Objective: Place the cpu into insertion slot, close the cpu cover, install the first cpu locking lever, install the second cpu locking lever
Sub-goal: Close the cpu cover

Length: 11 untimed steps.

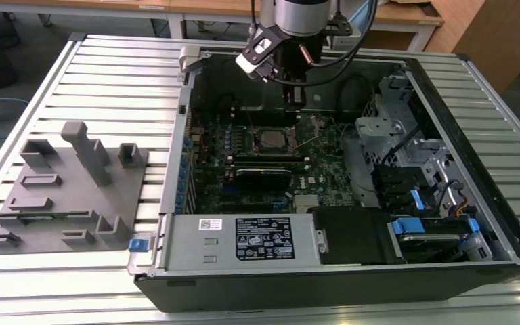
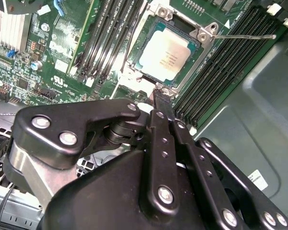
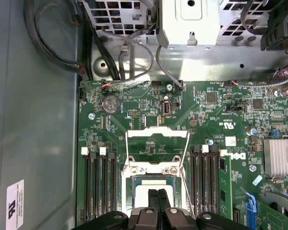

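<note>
At the exterior view's left a grey fixture (image 1: pixel 70 196) lies on the table (image 1: pixel 106 74); to its right is the open computer case (image 1: pixel 332 291) with the insertion slot (image 1: pixel 267 139), and the tool (image 1: pixel 294 103) hangs over the slot's right edge. In the second wrist view the cpu (image 2: pixel 165 57) sits flat in the slot. The tool's fingers are pressed together, tips at the silvery frame - they pinch nothing - and in the first wrist view the cpu cover (image 3: pixel 158 129) stands open.

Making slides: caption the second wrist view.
Shut black hand beside silvery-grey square cpu seated in metal-framed insertion slot.
</note>
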Each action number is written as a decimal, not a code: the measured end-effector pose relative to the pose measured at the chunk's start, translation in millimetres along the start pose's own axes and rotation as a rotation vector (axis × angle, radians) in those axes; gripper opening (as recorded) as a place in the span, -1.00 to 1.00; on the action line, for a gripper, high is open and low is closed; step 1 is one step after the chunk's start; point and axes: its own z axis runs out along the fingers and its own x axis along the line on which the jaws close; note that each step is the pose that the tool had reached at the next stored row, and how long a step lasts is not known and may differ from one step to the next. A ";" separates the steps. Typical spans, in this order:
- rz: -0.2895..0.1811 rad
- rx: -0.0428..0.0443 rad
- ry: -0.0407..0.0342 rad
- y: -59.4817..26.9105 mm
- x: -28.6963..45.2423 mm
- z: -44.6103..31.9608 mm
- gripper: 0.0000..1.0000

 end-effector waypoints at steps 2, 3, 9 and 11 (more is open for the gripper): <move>0.000 0.0000 0.0000 0.3 0.0 0.0 -0.79; 0.000 0.0000 -0.0001 0.3 0.0 0.0 -0.79; 0.000 0.0001 -0.0001 0.5 0.0 0.0 -0.79; 0.000 0.0001 -0.0001 1.2 0.0 0.0 -0.79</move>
